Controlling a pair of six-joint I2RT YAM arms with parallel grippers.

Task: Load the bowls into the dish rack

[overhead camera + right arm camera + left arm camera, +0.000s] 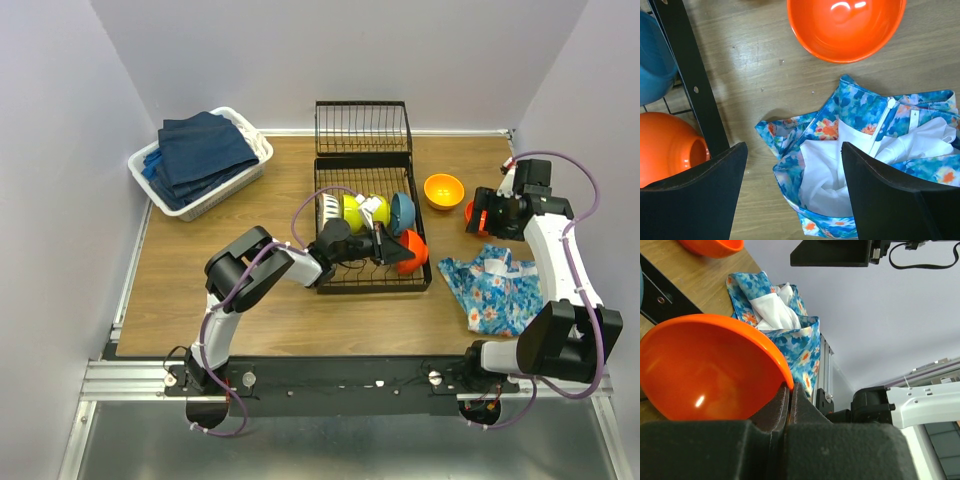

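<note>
now, dish rack (372, 287): white bowl (333, 208), lime-yellow bowl (352, 211), blue bowl (403, 210) held;
left gripper (790, 390): clenched on red-orange bowl (705, 370);
right gripper (793, 150): released

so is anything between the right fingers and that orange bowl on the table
nothing visible does: the right fingers hang open over the floral cloth, and the orange bowl sits just beyond its edge on the bare table. the rack is off to the side, not between them

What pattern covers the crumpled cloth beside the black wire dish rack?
The crumpled cloth shows a blue floral print, white inside; clearest in right wrist view.
</note>
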